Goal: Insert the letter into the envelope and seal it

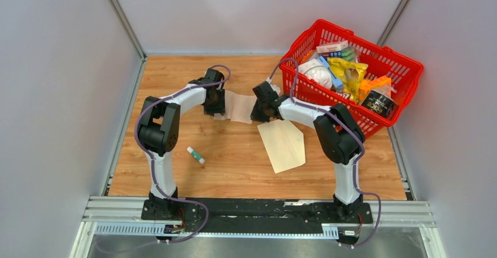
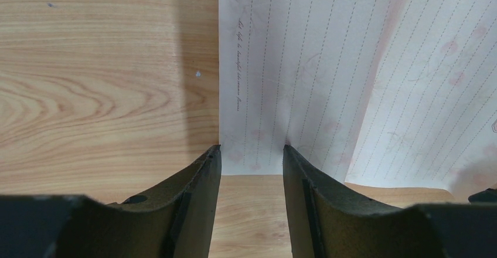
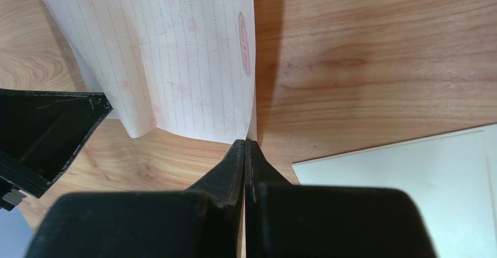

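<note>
Right tool (image 3: pixel 245 143) is clenching on the letter (image 1: pixel 239 107) at its edge, upper centre of the top view, while my left tool (image 2: pixel 251 150) is standing released astride the opposite edge. Thin, limp paper is buckling, so I am judging edge pinches safest, with the envelope (image 1: pixel 284 143) lying just below.

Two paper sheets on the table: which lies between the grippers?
The letter, the smaller pinkish lined sheet, with the left gripper and right gripper at its ends. The larger cream envelope lies separate from it.
</note>
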